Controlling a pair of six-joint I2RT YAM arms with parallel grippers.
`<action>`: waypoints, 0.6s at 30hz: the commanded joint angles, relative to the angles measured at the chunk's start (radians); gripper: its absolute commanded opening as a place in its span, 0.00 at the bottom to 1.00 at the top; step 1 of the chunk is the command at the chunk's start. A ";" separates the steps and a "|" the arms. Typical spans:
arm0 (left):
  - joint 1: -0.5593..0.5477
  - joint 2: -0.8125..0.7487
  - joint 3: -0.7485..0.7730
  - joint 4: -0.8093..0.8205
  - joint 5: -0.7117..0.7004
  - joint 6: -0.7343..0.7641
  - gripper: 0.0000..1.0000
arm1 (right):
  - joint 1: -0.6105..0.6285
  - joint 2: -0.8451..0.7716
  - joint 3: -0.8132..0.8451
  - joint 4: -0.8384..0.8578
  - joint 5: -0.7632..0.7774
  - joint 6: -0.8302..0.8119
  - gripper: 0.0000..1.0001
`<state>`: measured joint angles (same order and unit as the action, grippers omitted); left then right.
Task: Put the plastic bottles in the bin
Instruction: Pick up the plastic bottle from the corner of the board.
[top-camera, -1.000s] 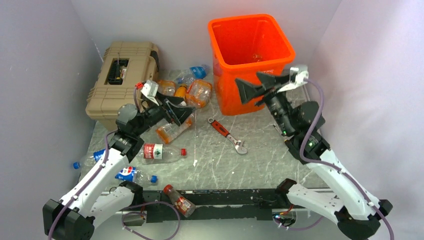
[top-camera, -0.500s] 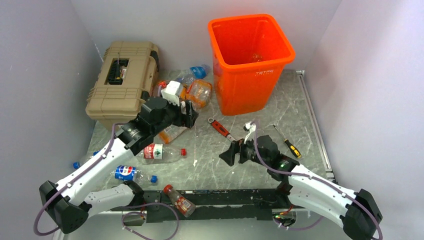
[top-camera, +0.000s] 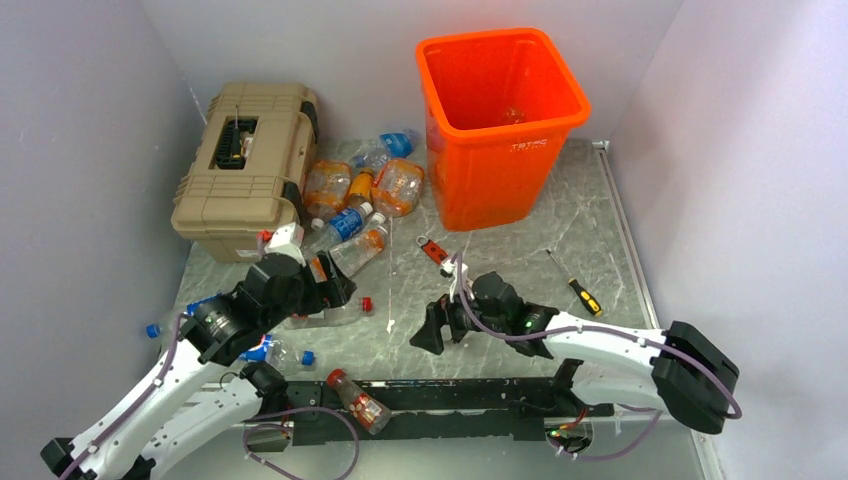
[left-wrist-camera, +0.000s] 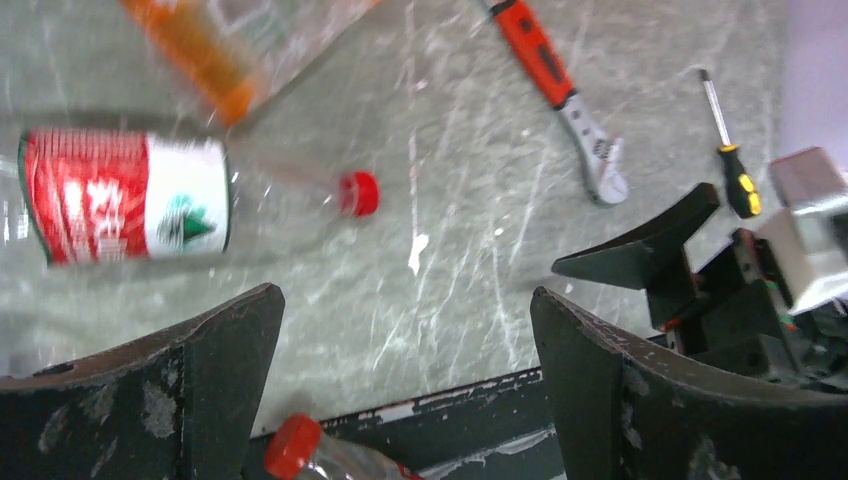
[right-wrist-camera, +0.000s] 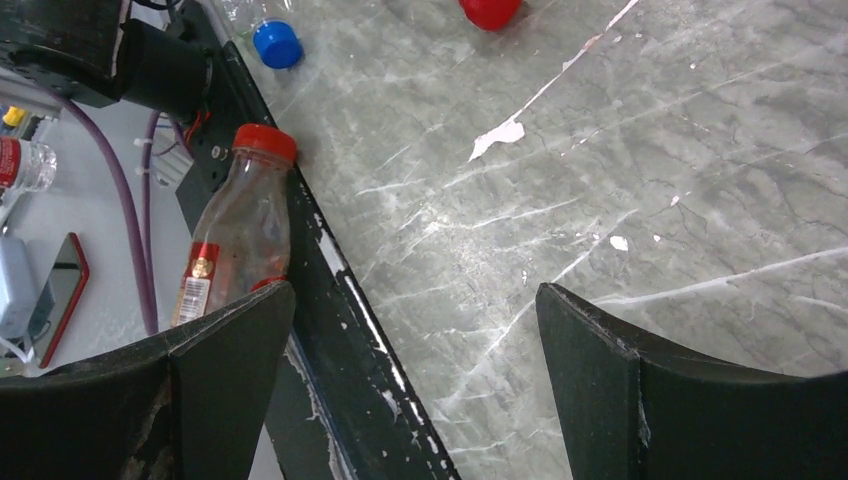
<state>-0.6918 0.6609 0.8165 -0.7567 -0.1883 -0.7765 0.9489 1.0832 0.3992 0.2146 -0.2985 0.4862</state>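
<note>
The orange bin (top-camera: 492, 185) stands at the back, right of centre. Several plastic bottles (top-camera: 362, 188) lie heaped between it and the toolbox. My left gripper (top-camera: 335, 285) hangs open just above a clear red-labelled bottle (left-wrist-camera: 125, 195) with a red cap (left-wrist-camera: 358, 193); nothing is between its fingers (left-wrist-camera: 405, 293). My right gripper (top-camera: 432, 325) is open and empty, low over the near table edge (right-wrist-camera: 415, 290). A red-capped bottle (right-wrist-camera: 240, 230) lies on the black rail just left of it. More blue-capped bottles (top-camera: 270, 350) lie near the left arm.
A tan toolbox (top-camera: 245, 165) sits at the back left. A red-handled wrench (top-camera: 432, 250) and a small screwdriver (top-camera: 575, 285) lie in front of the bin. The black rail (top-camera: 450, 392) runs along the near edge. Walls close in on both sides.
The right arm came down from beside the bin to the near table edge and swung left. The left arm pulled back from the bottle heap to over the red-labelled bottle. Both stay open.
</note>
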 joint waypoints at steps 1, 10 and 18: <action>-0.004 -0.012 -0.053 -0.139 -0.041 -0.241 0.99 | 0.010 0.052 0.028 0.116 -0.001 -0.005 0.95; -0.006 -0.024 -0.019 -0.271 -0.033 -0.300 0.99 | 0.011 0.108 0.109 0.068 0.046 -0.037 0.95; -0.006 -0.057 0.039 -0.431 -0.082 -0.384 0.99 | 0.016 0.129 0.158 0.025 -0.043 -0.059 0.95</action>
<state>-0.6945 0.6083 0.7937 -1.0752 -0.2161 -1.0859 0.9565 1.2110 0.5060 0.2398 -0.2802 0.4576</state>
